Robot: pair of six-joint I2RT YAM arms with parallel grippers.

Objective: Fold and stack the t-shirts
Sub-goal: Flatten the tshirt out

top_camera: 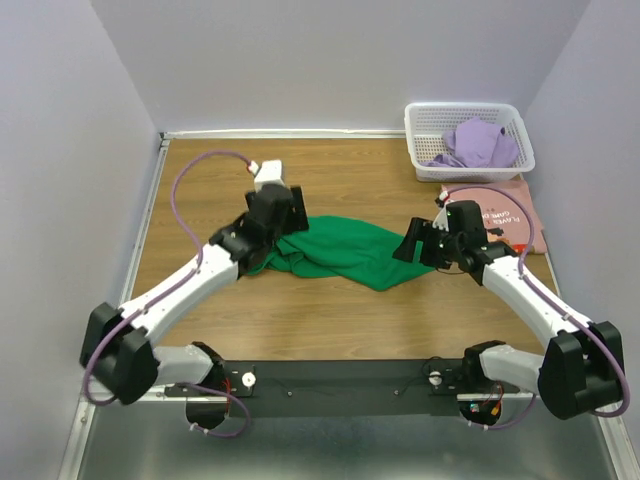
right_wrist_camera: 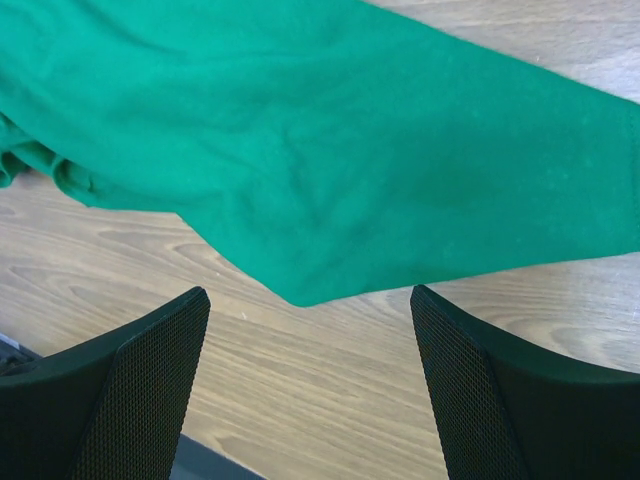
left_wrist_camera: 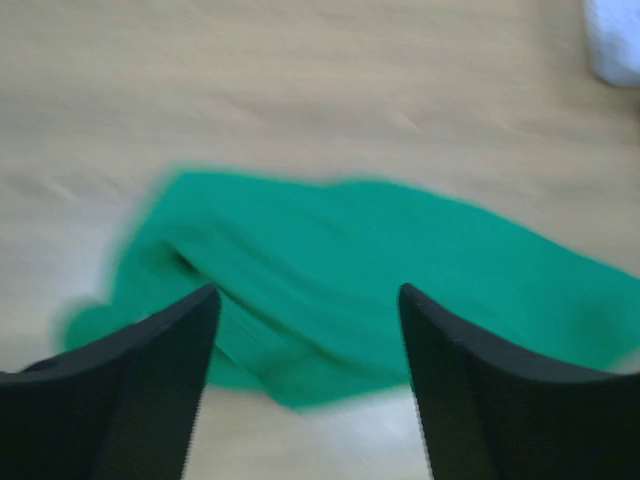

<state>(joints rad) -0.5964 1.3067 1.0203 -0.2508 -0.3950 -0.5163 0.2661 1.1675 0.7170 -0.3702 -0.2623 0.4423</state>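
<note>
A bright green t-shirt (top_camera: 345, 250) lies crumpled in the middle of the wooden table. My left gripper (top_camera: 283, 222) hovers over its left end, open and empty; the left wrist view, blurred, shows green cloth (left_wrist_camera: 330, 280) between and beyond the fingers. My right gripper (top_camera: 412, 245) is at the shirt's right end, open and empty; its wrist view shows a corner of the shirt (right_wrist_camera: 310, 290) just ahead of the fingers. A dusty pink shirt (top_camera: 520, 215) with printed text lies flat at the right. A lavender shirt (top_camera: 480, 145) sits bunched in the basket.
A white lattice basket (top_camera: 420, 125) stands at the back right corner. Grey walls close in the table at the back and both sides. A black rail (top_camera: 340, 385) with the arm bases runs along the near edge.
</note>
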